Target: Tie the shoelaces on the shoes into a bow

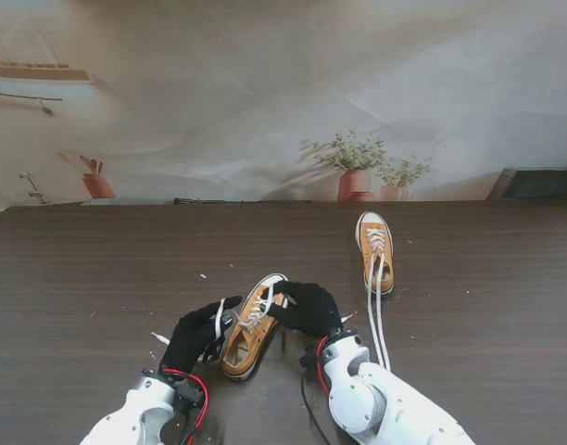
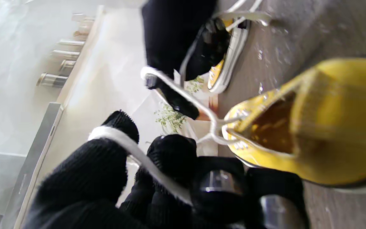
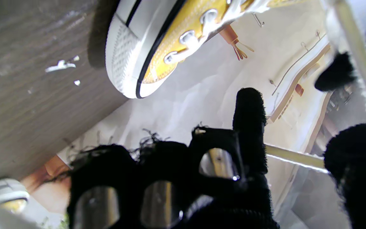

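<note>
Two yellow sneakers on the dark wood table. Near shoe sits between your two hands, toe pointing far and slightly right, heel toward you. Far shoe is well apart to the right, toe pointing away, its loose laces trailing back toward you in two long strands, untied.

Left hand: at the left side of the near shoe, fingers curled, a white lace strand running across them. Left wrist view confirms it: the lace lies over the gloved fingers and is held between them, running on to the eyelets at the shoe's collar. So it's closed on the lace.

Right hand: at the right side of the near shoe, over the tongue area, fingers bent toward the laces. In the left wrist view a second strand passes by its fingertips, looks pinched. Right wrist view shows one finger extended, the others curled, with a lace crossing the edge; blurry there.

No bow formed on either shoe. White specks scattered on the table near the shoes.
</note>
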`<move>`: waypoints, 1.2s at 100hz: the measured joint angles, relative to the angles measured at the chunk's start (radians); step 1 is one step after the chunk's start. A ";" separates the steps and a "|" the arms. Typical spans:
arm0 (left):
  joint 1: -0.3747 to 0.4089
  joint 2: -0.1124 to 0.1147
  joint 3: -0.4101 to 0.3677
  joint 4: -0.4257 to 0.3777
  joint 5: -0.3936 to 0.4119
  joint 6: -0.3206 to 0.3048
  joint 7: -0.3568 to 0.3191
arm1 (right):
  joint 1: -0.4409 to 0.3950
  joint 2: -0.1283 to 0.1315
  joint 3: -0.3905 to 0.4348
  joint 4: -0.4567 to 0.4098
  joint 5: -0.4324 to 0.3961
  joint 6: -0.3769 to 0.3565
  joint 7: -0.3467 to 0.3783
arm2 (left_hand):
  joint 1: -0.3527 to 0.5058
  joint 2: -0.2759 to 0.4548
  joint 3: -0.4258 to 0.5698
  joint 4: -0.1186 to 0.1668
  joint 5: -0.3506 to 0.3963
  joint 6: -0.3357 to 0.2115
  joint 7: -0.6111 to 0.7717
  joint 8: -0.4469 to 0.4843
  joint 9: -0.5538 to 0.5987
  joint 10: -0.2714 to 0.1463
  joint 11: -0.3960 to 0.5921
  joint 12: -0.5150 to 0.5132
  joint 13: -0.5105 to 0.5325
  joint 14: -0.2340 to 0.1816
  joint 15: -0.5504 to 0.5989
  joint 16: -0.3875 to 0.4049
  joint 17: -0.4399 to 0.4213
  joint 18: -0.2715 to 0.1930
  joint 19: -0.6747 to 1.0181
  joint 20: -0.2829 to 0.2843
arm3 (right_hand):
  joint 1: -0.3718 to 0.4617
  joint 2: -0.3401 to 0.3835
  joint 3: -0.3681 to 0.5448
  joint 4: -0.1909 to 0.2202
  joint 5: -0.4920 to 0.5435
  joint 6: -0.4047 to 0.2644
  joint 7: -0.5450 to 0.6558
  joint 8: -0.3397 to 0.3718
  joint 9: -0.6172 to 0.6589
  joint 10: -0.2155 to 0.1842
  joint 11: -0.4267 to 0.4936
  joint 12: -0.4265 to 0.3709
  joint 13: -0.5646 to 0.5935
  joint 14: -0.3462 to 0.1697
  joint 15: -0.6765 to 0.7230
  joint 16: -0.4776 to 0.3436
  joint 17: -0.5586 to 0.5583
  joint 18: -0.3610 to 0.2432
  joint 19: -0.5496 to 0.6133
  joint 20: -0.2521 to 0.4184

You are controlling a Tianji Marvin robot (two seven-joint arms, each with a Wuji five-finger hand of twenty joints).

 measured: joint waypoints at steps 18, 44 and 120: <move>-0.036 -0.020 0.050 0.069 0.153 -0.082 0.160 | -0.051 0.006 0.052 -0.094 0.136 -0.012 0.133 | -0.013 -0.031 0.052 -0.002 -0.001 0.000 -0.003 0.000 -0.005 0.008 -0.015 0.000 0.000 0.000 -0.009 0.000 0.000 0.000 0.000 -0.008 | 0.008 -0.017 0.000 0.000 0.064 0.002 0.035 0.000 0.000 0.000 0.000 0.000 0.000 0.000 0.000 0.000 0.000 0.000 0.000 0.000; -0.074 -0.046 0.086 0.108 0.306 -0.094 0.263 | -0.067 0.022 0.049 -0.150 0.154 0.003 0.197 | -0.021 -0.051 0.088 -0.011 0.001 0.000 -0.003 0.000 -0.005 0.011 -0.025 0.000 0.000 0.001 -0.009 0.000 0.000 0.000 0.000 -0.010 | 0.018 -0.055 -0.003 0.000 0.123 0.030 0.074 0.002 0.000 0.000 0.000 0.000 -0.001 0.000 0.000 0.000 0.000 0.000 0.000 0.001; -0.078 -0.025 0.093 0.088 0.242 -0.098 0.138 | -0.002 0.002 -0.005 -0.039 0.148 -0.052 0.145 | -0.050 -0.062 0.106 -0.012 0.010 0.000 -0.019 -0.005 -0.005 0.012 -0.025 0.000 0.000 0.001 -0.009 0.000 -0.001 0.000 0.000 -0.010 | 0.375 -0.254 0.131 -0.111 0.082 -0.052 0.356 -0.214 0.000 0.000 0.000 0.000 -0.001 0.000 0.000 0.000 0.000 0.000 0.000 0.010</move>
